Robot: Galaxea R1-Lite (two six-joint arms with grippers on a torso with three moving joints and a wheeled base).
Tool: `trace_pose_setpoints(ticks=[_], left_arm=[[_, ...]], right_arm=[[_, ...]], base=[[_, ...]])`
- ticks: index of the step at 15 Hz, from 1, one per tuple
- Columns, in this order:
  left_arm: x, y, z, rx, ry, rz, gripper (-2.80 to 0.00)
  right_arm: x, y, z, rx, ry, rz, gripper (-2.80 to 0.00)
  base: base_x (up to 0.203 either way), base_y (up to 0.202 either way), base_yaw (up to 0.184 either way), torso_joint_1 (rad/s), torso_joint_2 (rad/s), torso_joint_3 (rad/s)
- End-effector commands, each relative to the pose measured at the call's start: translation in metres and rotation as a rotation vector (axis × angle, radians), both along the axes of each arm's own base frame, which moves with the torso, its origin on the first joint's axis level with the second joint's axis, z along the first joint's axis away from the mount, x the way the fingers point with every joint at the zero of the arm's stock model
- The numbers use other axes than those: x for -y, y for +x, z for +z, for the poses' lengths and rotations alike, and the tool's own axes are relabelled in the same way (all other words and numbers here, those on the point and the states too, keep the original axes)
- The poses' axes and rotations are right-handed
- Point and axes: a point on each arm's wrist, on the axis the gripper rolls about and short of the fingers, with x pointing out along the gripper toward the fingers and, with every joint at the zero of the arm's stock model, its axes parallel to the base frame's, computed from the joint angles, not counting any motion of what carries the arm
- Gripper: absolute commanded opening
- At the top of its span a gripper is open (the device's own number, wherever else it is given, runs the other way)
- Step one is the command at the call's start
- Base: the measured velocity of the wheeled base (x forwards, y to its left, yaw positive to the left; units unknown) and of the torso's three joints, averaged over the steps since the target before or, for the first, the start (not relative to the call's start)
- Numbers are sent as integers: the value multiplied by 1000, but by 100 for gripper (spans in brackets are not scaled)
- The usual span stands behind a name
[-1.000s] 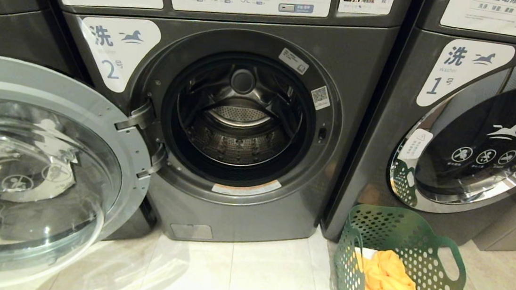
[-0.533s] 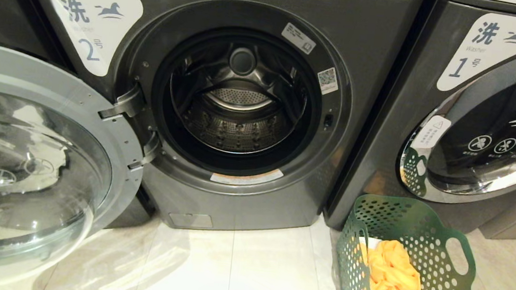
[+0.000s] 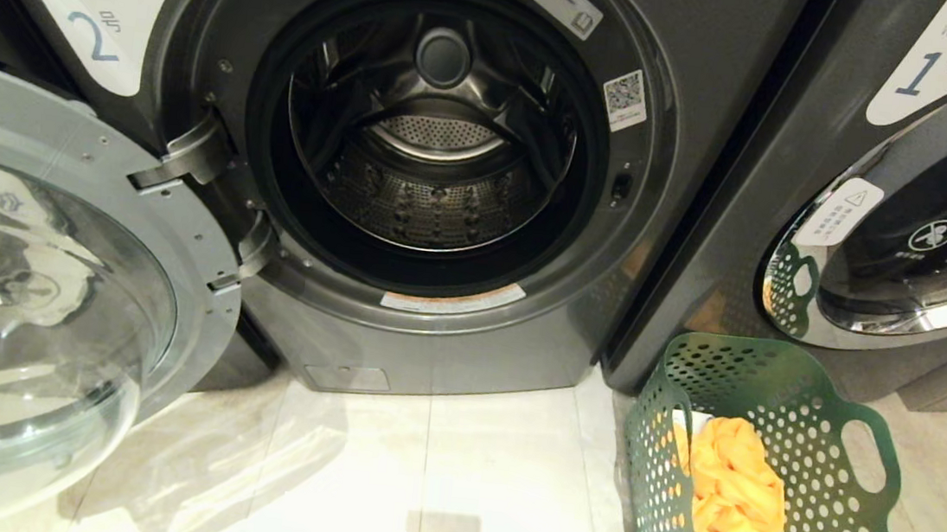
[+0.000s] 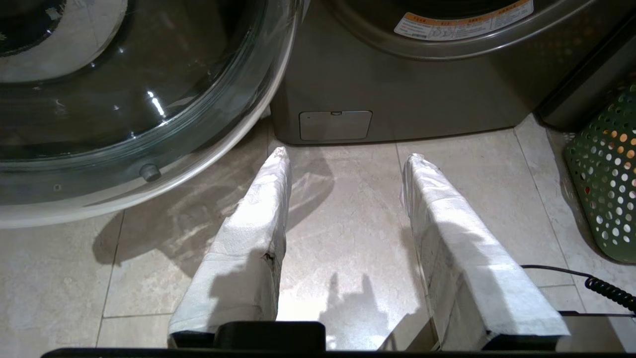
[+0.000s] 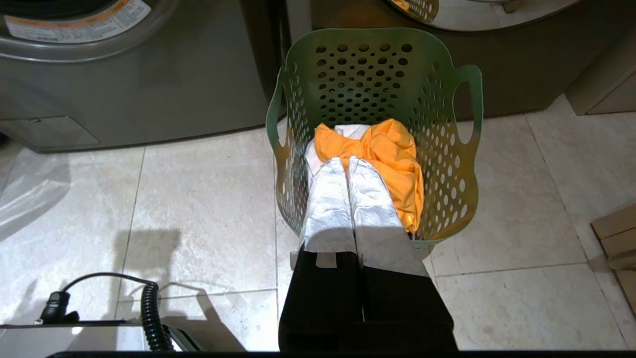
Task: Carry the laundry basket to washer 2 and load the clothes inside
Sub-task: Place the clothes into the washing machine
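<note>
Washer 2 [image 3: 448, 168], upper centre of the head view: white label, "洗", blue "2号", horse logo. Its door [image 3: 28, 293] hangs open at left, drum bare. Upper right, washer 1 [image 3: 906, 195] reads "Washer 1号". Basket [image 3: 767, 468] lower right on the tiles, clothes [image 3: 734, 491] inside, mustard on top. My right gripper [image 5: 348, 160] is closed, empty, above the clothes. My left gripper [image 4: 345, 156] is parted over bare floor [image 4: 343, 233], basket at that frame's right edge.

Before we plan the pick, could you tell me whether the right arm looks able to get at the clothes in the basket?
Probably yes: the right claw, shut, hangs above the open-topped laundry basket, with the clothes uncovered below.
</note>
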Motion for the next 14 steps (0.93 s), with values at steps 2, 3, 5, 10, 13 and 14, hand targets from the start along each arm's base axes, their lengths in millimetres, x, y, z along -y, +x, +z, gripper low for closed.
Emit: trace_pose_setpoints(ticks=[2, 3, 5, 10, 13, 14], left_arm=[[0, 0, 0, -2, 0, 0, -280], [0, 0, 0, -2, 0, 0, -280], [0, 0, 0, -2, 0, 0, -280], [0, 0, 0, -2, -1, 0, -280], [0, 0, 0, -2, -1, 0, -280], [0, 0, 0, -1, 0, 0, -280]], right_arm=[[0, 0, 0, -1, 0, 1, -280], [0, 0, 0, 0, 0, -1, -280], [0, 0, 0, 1, 0, -1, -280], [0, 0, 0, -1, 2, -1, -280], [0, 0, 0, 0, 2, -1, -280], [0, 0, 0, -2, 2, -1, -280]], base=[[0, 0, 0, 5, 0, -199], [0, 0, 0, 8, 6, -189], [0, 0, 0, 3, 3, -199], [0, 0, 0, 3, 2, -56], [0, 0, 0, 0, 0, 0], [0, 0, 0, 0, 0, 0]])
